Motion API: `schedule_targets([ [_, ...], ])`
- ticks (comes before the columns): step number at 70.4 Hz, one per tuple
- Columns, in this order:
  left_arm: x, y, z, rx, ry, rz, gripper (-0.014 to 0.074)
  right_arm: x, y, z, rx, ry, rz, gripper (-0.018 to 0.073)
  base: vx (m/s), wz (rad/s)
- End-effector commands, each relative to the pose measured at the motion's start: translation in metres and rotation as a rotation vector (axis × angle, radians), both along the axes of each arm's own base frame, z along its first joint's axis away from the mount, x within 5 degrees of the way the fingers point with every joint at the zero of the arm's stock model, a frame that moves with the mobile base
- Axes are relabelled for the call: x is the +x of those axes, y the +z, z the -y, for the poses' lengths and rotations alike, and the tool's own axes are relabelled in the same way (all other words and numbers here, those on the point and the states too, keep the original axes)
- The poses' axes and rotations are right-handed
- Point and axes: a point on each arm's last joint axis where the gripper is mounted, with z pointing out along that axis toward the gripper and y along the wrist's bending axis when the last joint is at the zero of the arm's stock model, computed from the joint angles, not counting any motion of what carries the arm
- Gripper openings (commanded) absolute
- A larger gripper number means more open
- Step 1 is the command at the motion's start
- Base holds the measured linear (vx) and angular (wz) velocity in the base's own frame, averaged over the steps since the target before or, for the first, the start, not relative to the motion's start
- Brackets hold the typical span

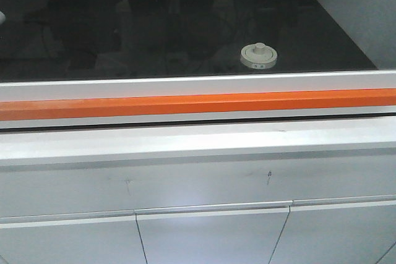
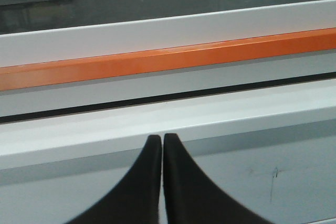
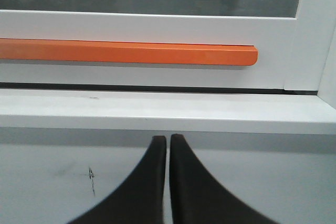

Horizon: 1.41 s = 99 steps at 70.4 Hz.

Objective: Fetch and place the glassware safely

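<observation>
Nearest me, my left gripper (image 2: 161, 139) and right gripper (image 3: 168, 140) both hang with fingers pressed together, holding nothing, in front of the white ledge (image 1: 185, 140). Just beyond runs the orange handle bar (image 1: 185, 104) on what looks like a lowered sash (image 1: 185, 83). Farther in, right of centre on the dark worktop (image 1: 154, 35), sits the lidded glass jar (image 1: 258, 55). I judge the fetch not yet begun; the next move calls for lifting that bar before reaching in.

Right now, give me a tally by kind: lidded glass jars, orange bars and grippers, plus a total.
Lidded glass jar: 1
Orange bar: 1
Grippers: 2, the left gripper and the right gripper
Total: 4
</observation>
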Motion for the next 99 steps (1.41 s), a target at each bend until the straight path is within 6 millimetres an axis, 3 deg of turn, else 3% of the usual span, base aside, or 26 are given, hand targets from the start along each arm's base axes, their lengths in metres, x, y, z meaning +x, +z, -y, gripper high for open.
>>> schedule_targets([
  [1, 0.0004, -0.0017, -0.0002, -0.019, 0.004, 0.056, -0.0007, 0.0003, 0.0004, -0.0001, -0.004, 0.001, 0.063, -0.0001, 0.00, 0.00],
  [88, 0.0004, -0.0015, -0.0002, -0.019, 0.004, 0.059, -0.0007, 0.0002, 0.0010, 0.0000, -0.027, 0.000, 0.068, -0.0001, 0.00, 0.00],
  [99, 0.0000, 0.0079, -0.0006, -0.023, 0.007, 0.162, -0.0007, 0.0001, 0.0043, -0.0001, -0.020, 0.001, 0.103, -0.0001, 0.00, 0.00],
])
